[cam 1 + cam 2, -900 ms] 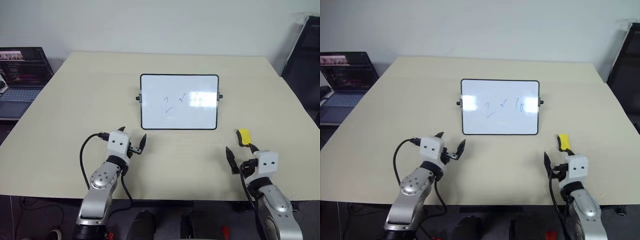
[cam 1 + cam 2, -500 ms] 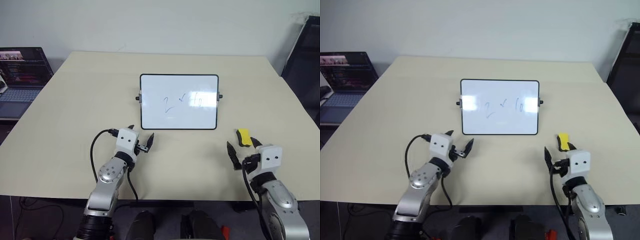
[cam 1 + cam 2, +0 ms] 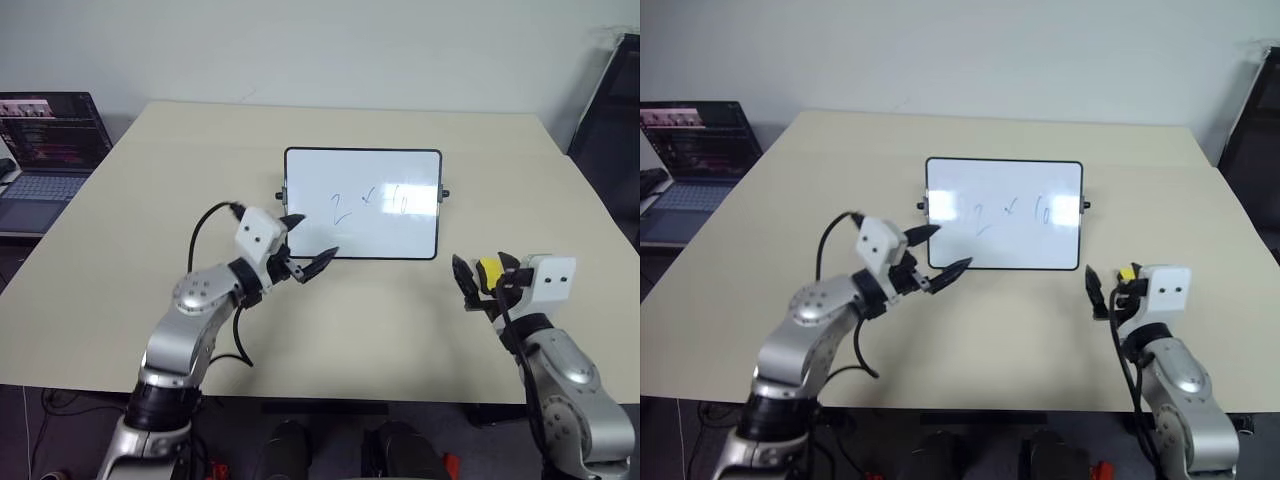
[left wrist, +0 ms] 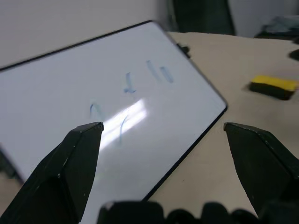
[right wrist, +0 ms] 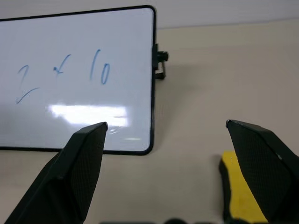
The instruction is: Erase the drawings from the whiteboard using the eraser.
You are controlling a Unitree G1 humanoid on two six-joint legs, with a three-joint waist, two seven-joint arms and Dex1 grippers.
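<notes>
The whiteboard (image 3: 400,235) stands tilted at the table's middle, with the blue drawings (image 3: 368,203), a "2", a tick and loops, on its face. My left gripper (image 3: 311,238) is open and raised in front of the board's lower left corner. The left wrist view looks onto the whiteboard (image 4: 117,107), the drawings (image 4: 128,86) and, off to one side, the eraser (image 4: 273,86). The yellow eraser (image 3: 488,270) lies on the table to the right of the board. My right gripper (image 3: 483,272) is open just in front of it, its fingers on either side and apart from it. In the right wrist view the eraser (image 5: 238,196) lies under one finger.
The beige table (image 3: 150,200) has bare room all around the board. An open laptop (image 3: 45,150) sits off the left edge. A black chair (image 3: 612,110) stands at the far right.
My left arm has risen and swung forward and right, up to the board's lower left corner. My right gripper has lifted and moved forward, so the eraser now shows between its fingers.
</notes>
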